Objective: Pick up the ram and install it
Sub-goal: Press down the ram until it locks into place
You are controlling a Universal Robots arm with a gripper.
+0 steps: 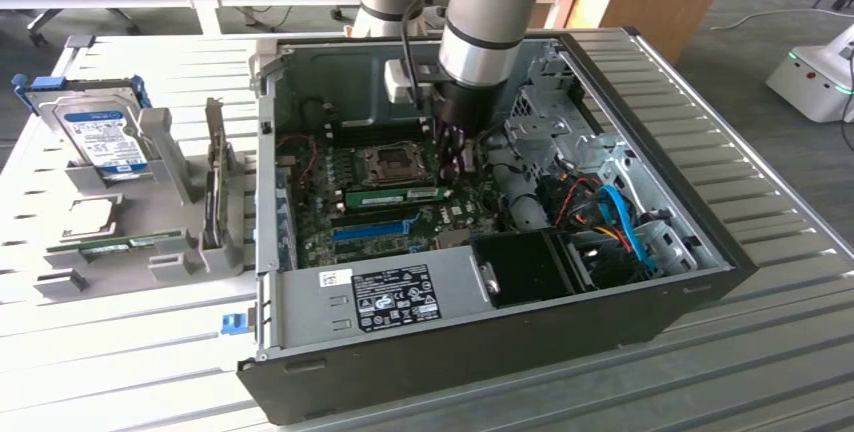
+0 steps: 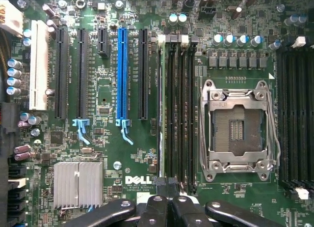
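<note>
Evidently you were at the installing step, not the pick-up. The thin green circuit-board ram stick [image 1: 394, 195] stood on its edge in the memory slot on the green Dell motherboard [image 2: 108, 153], inside the open black computer case [image 1: 467, 362]. In the wrist view the ram [image 2: 161, 114] showed edge-on as a pale line in the black slot furthest from the silver processor socket [image 2: 237, 131], on the side towards the long blue plastic expansion slot [image 2: 121, 74].

Your black-fingered gripper [image 2: 167, 187] was clenched with nothing visible between its fingers. Its tips sat right over one end of the stick. Whether they actually touched the stick, I cannot tell. In the exterior view the gripper [image 1: 454, 157] hung low in the case, just beside the stick's end on the exterior view's right.

The stick's long axis ran parallel to the blue slot [image 1: 374, 230], across the exterior view from left to right, with its contact edge down and its broad labelled face upright. I judged that finishing would call for straight downward pressure, kept square to the board so the stick could not tilt, until it sat fully home. I could not tell whether the end latches had closed.

A second, similar green stick [image 1: 134, 245] lay in the grey holder [image 1: 174, 262] outside the case.
</note>
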